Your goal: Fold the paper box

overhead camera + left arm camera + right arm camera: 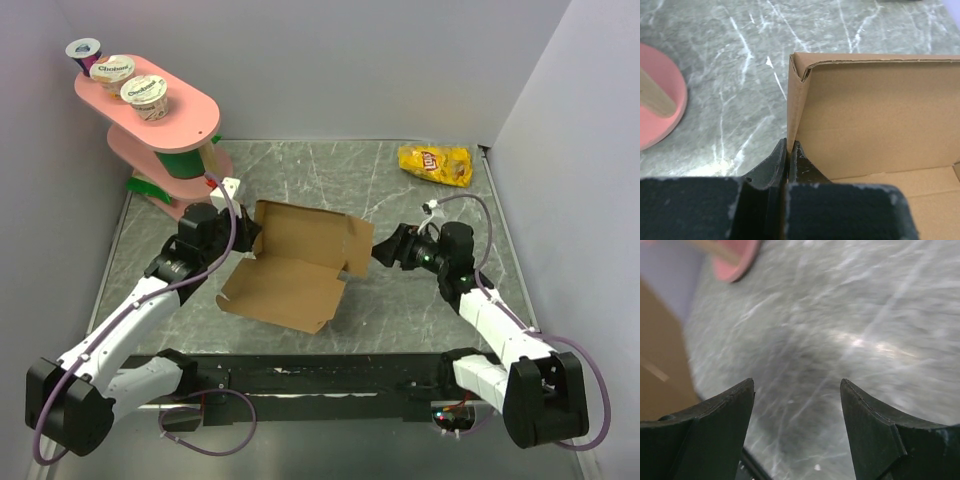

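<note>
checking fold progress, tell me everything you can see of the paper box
The paper box is plain brown corrugated cardboard, unprinted, half folded: back and left walls raised, a wide panel spread toward the arms. It rests on the table. The left gripper is shut on its left wall; the right gripper is open beside it, empty.

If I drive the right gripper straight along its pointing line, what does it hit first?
Probably the paper box, its right flap, judging from above. The right gripper wrist view shows table between its jaws, cardboard off left, so it might skim past.
</note>
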Controlling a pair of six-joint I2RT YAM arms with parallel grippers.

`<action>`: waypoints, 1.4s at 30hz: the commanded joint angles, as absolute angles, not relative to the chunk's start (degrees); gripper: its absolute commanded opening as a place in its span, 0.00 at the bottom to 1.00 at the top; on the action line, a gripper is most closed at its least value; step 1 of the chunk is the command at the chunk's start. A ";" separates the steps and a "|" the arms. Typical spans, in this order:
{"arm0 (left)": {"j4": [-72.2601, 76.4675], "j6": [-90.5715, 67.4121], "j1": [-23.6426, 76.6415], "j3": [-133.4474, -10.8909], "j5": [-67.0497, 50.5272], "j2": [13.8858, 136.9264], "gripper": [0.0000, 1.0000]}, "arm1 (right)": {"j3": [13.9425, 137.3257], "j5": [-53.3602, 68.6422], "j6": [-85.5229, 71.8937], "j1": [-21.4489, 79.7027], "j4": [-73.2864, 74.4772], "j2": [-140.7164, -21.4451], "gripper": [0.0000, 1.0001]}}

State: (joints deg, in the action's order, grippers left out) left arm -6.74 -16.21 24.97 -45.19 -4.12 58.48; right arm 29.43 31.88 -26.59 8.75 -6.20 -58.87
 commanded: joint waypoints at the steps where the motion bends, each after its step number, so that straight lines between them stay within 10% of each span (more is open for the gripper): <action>1: -2.64 -17.14 24.08 -45.00 -8.87 57.04 0.01 | 27.16 45.69 -30.85 9.14 -26.16 -55.64 0.76; 42: -4.31 -16.88 23.82 -45.70 -7.92 58.62 0.01 | 27.51 37.45 -36.30 26.71 -36.22 -56.16 0.80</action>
